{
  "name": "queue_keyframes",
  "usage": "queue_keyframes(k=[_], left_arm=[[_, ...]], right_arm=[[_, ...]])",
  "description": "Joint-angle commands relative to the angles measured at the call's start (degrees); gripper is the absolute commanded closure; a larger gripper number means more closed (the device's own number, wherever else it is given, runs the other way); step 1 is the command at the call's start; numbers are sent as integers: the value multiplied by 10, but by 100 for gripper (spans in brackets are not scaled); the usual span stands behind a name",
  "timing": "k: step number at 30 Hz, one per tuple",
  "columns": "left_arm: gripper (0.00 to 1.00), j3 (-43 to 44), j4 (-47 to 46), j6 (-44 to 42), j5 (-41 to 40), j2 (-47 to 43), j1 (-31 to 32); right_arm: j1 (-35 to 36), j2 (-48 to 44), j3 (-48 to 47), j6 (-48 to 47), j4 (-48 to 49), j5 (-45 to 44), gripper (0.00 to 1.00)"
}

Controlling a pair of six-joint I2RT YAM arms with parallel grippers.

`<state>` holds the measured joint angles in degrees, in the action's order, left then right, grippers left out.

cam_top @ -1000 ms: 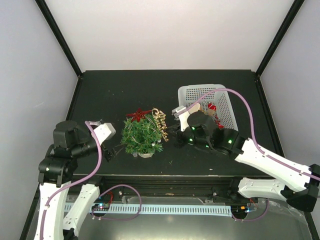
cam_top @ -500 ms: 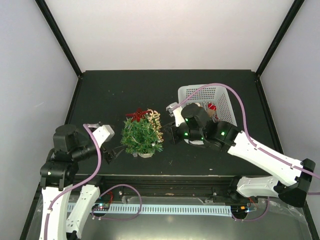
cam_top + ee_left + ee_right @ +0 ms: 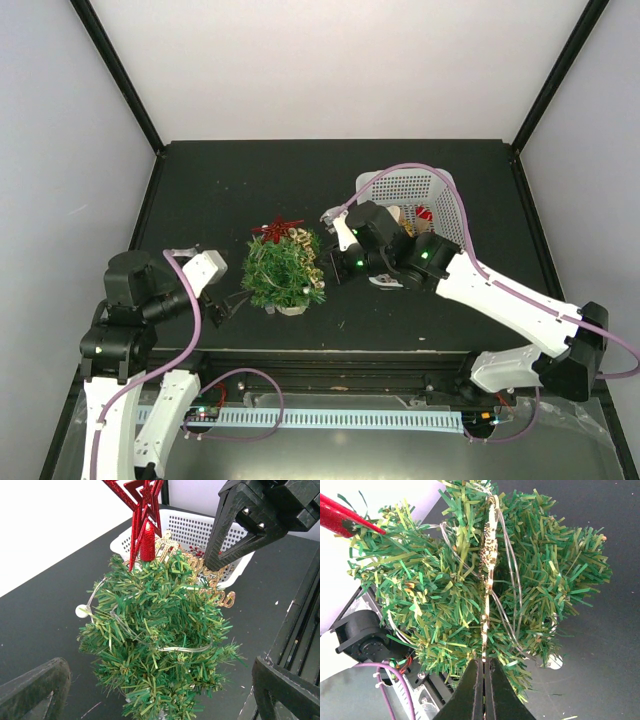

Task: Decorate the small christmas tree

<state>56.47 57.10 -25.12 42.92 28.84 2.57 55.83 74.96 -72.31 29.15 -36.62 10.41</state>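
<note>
Right gripper (image 3: 483, 666) pinched tight on the gold script ornament (image 3: 489, 570), the small christmas tree (image 3: 555, 570) straight ahead of its tips.
The ornament's long axis runs straight out from the closed fingers, edge-on, and lies against the foliage; whether it has hooked on a branch is hard to tell from the wrist view. The tree stands upright on the bench (image 3: 200, 190), red star topper (image 3: 142, 500) at its crown. On the tree's far side from this gripper waits the left gripper (image 3: 226, 302), spread wide and touching nothing. Behind the right gripper sits the white basket (image 3: 440, 185). The right arm is nearer; I judge the next move a release of the ornament onto the tree.
</note>
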Motion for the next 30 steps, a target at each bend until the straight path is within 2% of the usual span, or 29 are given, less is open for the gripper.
queue_keyframes(k=[1,14,30], left_arm=[[1,0,-10,9,11,-6,-5],[1,-3,-14,11,13,-7,-11],[1,-4,-16,12,14,-10,-15]], right_arm=[[-6,0,-4,7,-2,17,99],[-7,11,-1,3,3,32,98],[-20,-28,5,5,-1,-2,57]])
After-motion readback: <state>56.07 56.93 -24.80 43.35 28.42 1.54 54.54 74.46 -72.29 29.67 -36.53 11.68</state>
